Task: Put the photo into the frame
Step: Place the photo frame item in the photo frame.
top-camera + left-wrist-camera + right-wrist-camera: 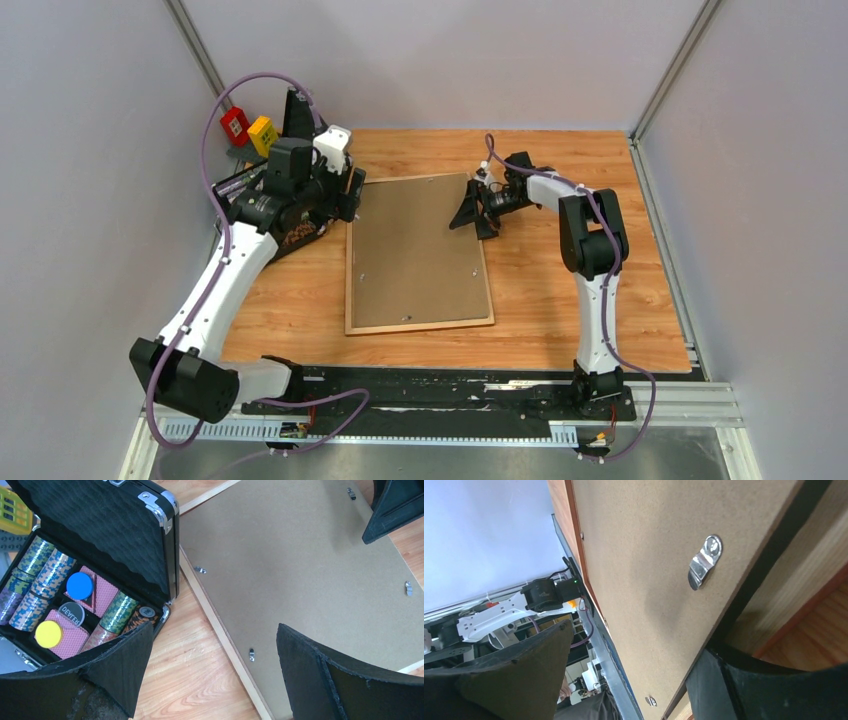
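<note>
ok so the frame (420, 326) is lying face down in the middle of the table (560, 300), pale back up, with the brown backing board (415, 250) sitting in it. I can't see the photo anywhere. My guess is it's sandwiched under the board, but nothing here shows that. The right gripper (472, 222) is at the far right edge of the board with its jaws spread either side of that edge and not pinching anything. The left gripper (214, 635) is wide open and empty, hovering over the frame's left rail right by the open poker chip case (115, 535). To me this looks like the seat-the-board stage. The right wrist view has a dark gap along the board's edge, so I'd check that side is fully down in the recess before pulling away. I'd back the right fingers off straight up so they don't hook the edge and drag the board out. The metal turn tab (704, 562) doesn't look swung out over the rail, so the tabs probably need turning next. I'd rest the left fingers on the left rail to stop the frame sliding, and keep clear of that case.
</note>
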Action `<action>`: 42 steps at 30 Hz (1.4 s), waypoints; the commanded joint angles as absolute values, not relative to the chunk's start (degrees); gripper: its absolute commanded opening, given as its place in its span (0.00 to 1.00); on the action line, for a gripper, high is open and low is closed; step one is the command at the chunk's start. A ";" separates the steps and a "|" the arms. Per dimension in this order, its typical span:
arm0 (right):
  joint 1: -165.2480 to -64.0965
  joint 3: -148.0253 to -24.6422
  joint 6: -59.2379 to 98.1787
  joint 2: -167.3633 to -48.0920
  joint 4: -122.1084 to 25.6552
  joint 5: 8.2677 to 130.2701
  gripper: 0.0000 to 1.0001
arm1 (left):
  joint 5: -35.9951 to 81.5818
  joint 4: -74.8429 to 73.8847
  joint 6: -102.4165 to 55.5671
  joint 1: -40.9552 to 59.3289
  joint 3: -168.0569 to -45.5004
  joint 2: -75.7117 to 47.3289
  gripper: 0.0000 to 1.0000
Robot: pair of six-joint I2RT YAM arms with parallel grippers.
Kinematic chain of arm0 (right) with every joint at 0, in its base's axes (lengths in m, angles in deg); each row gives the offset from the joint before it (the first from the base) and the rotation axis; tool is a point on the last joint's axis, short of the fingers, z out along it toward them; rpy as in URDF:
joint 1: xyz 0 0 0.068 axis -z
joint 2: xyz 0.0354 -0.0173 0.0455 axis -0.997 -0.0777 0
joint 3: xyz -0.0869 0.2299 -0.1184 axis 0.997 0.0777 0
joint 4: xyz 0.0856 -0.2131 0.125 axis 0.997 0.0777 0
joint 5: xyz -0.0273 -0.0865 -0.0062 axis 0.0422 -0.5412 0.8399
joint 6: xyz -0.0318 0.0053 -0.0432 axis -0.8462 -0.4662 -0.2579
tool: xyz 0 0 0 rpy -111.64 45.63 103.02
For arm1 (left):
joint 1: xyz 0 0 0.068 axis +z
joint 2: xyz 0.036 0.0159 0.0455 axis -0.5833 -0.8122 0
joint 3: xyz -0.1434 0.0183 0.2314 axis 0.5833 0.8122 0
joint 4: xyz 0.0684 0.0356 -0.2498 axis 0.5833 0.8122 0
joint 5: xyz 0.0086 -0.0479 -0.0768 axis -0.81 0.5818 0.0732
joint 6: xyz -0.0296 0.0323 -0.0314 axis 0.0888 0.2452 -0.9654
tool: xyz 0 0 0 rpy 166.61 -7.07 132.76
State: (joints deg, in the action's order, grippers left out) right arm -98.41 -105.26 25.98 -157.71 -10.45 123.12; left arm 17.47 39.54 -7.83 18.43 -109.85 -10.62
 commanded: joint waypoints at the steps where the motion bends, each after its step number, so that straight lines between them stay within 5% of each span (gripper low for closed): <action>1: -99.64 -105.96 23.60 -154.24 -8.11 119.97 0.80 | 17.73 37.89 -7.07 18.68 -109.32 -8.65 1.00; 20: -103.28 -105.93 22.06 -155.76 -5.89 116.61 1.00 | 17.86 37.64 -6.95 18.64 -108.32 -8.30 1.00; 42: -106.07 -108.41 17.46 -152.65 3.28 99.21 1.00 | 17.94 37.15 -6.62 18.64 -107.60 -7.74 1.00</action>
